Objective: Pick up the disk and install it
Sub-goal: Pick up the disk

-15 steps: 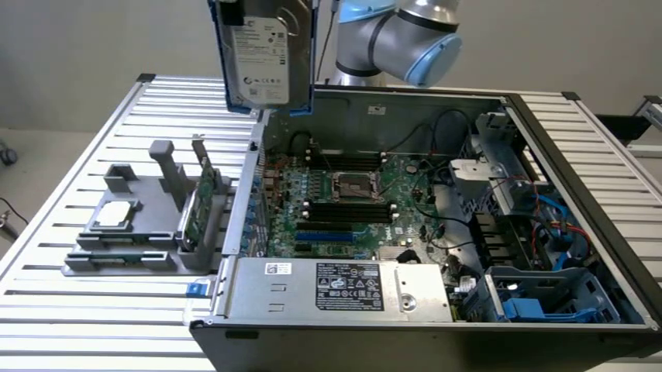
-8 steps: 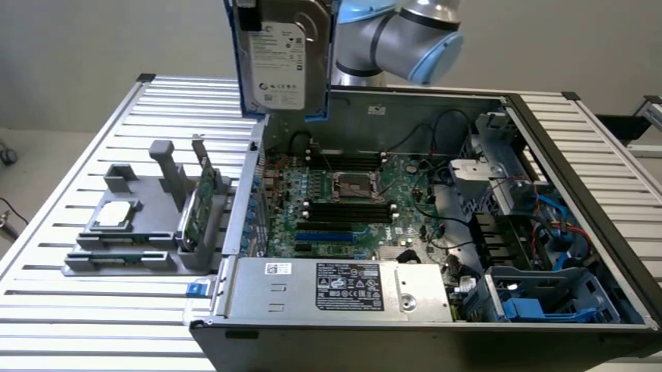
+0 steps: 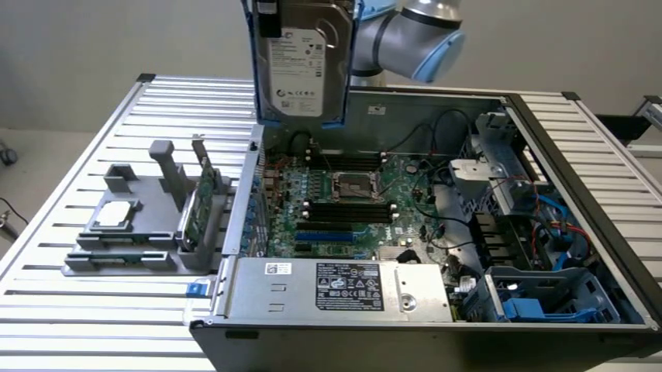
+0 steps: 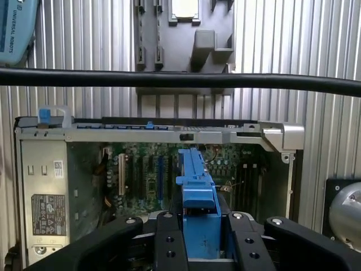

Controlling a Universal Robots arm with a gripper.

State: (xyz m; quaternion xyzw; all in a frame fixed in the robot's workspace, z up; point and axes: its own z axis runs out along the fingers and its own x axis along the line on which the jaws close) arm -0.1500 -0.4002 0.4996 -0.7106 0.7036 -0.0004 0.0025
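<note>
Slatted metal table (image 3: pixel 62 310) holds open computer case (image 3: pixel 435 94); claw (image 4: pixel 201 231) clamps the disk (image 3: pixel 302 66) above.

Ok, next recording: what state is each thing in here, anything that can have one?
Disk: off the table, upright, held above the open computer case.
Gripper: shut on the disk's blue frame.
Computer case: lying on its side, cover off, inside exposed.
Green card: standing on edge in the grey holder.
Silver chip: lying flat on the grey holder.
</note>
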